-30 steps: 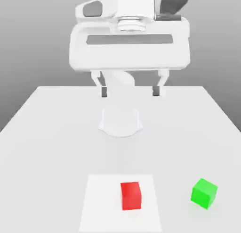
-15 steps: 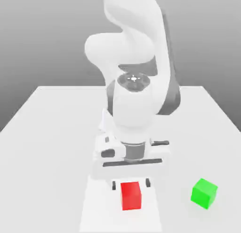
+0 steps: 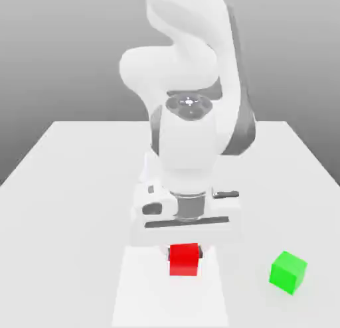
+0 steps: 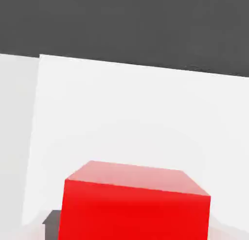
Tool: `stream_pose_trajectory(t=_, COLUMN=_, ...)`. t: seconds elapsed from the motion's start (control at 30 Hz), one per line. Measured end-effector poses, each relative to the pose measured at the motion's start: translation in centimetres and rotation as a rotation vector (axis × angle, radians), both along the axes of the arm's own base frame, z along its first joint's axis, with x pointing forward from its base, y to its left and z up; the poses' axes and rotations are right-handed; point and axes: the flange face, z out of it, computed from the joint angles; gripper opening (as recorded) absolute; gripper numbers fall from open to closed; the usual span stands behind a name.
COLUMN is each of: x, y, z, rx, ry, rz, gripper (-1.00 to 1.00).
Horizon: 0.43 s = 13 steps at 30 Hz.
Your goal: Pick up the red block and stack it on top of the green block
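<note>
The red block (image 3: 184, 260) hangs just above the table near its front edge, with my gripper (image 3: 184, 255) shut on it from both sides. Little of the fingers shows beside the block. In the hand view the red block (image 4: 135, 202) looms close, and a dark finger pad (image 4: 51, 218) peeks out beside it. The green block (image 3: 288, 271) sits on the table toward the exterior view's right, apart from the red one and untouched.
A brighter white square patch (image 3: 143, 293) marks the table under the red block. The white table (image 3: 73, 187) spreads wide on both sides. The arm's bulky body (image 3: 189, 141) stands behind the hand.
A second ago the hand was high above the table with its fingers spread. It dropped over the red block, shut on it, and has now lifted it slightly off the patch.
</note>
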Motion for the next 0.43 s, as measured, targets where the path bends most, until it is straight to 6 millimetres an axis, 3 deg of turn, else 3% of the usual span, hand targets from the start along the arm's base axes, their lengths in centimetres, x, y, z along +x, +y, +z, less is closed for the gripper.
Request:
stream_pose_trajectory(t=0.13, x=-2.4, y=12.8, z=2.4, rx=0.000, ry=0.000, rz=0.399, gripper=-1.00)
stream_pose_trajectory(t=0.2, x=-2.5, y=14.1, z=1.4, rx=-0.001, ry=-0.001, rz=0.448, gripper=-1.00)
stream_pose_trajectory(t=0.3, x=-2.4, y=14.3, z=-2.0, rx=-0.002, ry=-0.001, rz=0.458, gripper=-1.00)
stream_pose_trajectory(t=0.33, x=-2.5, y=14.3, z=-3.0, rx=-0.002, ry=-0.001, rz=0.459, gripper=1.00)
stream_pose_trajectory(t=0.43, x=-2.5, y=14.3, z=-3.0, rx=-0.002, ry=-0.001, rz=0.459, gripper=1.00)
